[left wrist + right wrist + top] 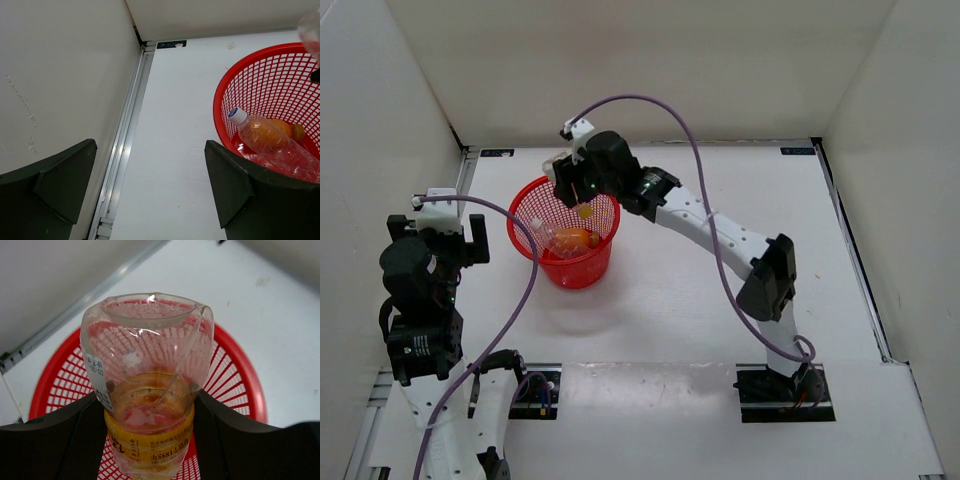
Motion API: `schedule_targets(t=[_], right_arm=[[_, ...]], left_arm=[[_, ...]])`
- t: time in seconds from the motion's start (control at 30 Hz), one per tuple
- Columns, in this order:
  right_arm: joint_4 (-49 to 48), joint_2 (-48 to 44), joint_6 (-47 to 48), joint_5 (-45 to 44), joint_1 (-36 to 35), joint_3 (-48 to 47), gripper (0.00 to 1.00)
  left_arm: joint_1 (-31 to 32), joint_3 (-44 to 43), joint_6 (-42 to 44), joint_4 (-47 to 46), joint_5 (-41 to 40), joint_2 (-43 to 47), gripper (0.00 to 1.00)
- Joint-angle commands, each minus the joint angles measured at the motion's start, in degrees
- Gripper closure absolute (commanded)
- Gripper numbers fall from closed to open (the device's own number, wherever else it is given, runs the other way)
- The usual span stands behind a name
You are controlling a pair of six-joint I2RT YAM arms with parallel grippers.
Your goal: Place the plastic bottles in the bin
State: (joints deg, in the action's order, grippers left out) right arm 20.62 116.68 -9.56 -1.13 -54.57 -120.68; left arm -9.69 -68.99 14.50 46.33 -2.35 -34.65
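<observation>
The last bottle is in hand: the right fingers (55, 440) are clamped on the stubby yellow-labelled bottle (150, 390), held above the red bin (582, 272), where the tall clear bottle (280, 152) and the orange one (291, 129) already lie. The left fingers (240, 190) stand apart and empty beside the bin. The next move looks like a simple release over the opening.

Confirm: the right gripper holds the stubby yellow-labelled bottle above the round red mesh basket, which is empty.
Not empty: the left wrist view shows the red mesh basket holding a tall clear white-capped bottle and a short orange bottle. Otherwise right.
</observation>
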Motion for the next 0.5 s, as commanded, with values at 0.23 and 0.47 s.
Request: schedule_targets(t=[0.23,0.47], right_arm=[[1.53,-2.24,1.2,2.0,-0.1,-2.01,0.0],[2.58,-12.78,0.17,-4.31,0.42,-0.63,0.0]], left_arm=[[-0.41,1.32,-0.18,0.17,0.68,0.29,0.0],[-0.41,1.84,-0.18,0.17,1.21,0.29,0.0]])
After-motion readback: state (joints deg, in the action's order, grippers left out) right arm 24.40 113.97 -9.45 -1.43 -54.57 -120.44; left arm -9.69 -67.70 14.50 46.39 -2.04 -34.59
